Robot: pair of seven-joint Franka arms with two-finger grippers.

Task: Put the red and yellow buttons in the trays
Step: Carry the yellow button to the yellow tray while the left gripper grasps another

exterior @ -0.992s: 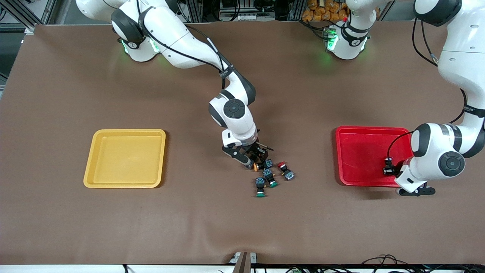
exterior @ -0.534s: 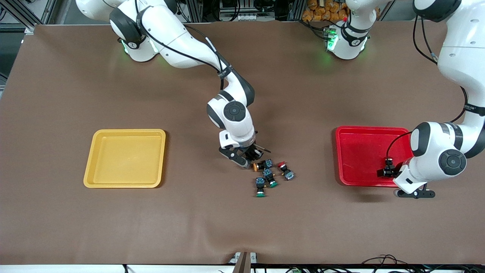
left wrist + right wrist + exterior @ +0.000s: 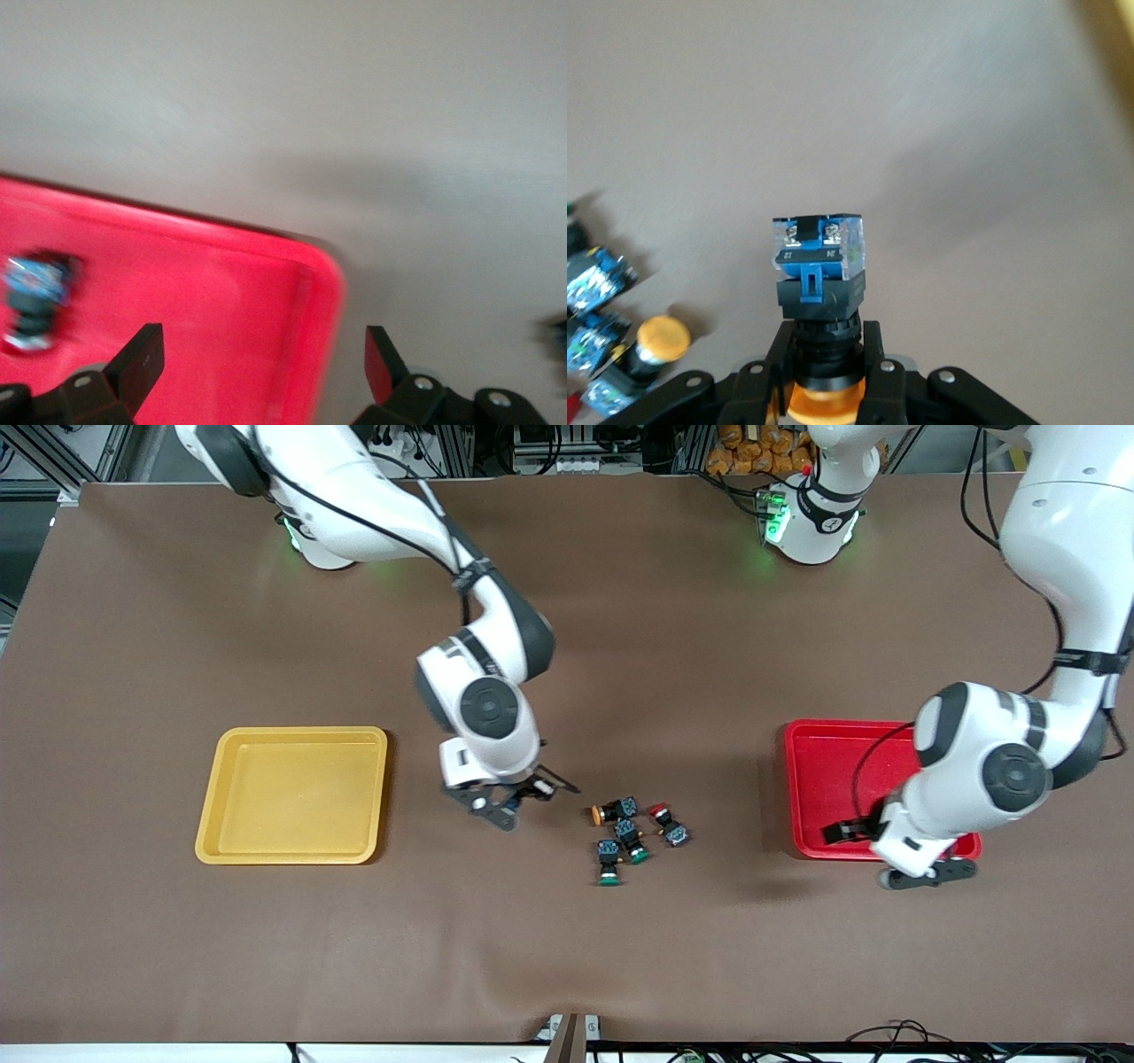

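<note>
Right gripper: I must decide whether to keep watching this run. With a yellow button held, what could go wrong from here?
1. The right gripper clamps the yellow button low by its cap, body sticking out, so it might tip or slip on the way to the yellow tray.
2. The left gripper, jaws open over the red tray's corner, is well above the rim.
3. A red button lies at the cluster's edge, not hemmed in by green ones.

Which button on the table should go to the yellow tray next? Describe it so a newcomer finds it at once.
Start from the red tray and move toward the table's middle to the small cluster of switches. The yellow button lies on its side at the cluster's edge toward the yellow tray. Its orange-yellow cap sets it apart: its neighbours have green or red caps.
</note>
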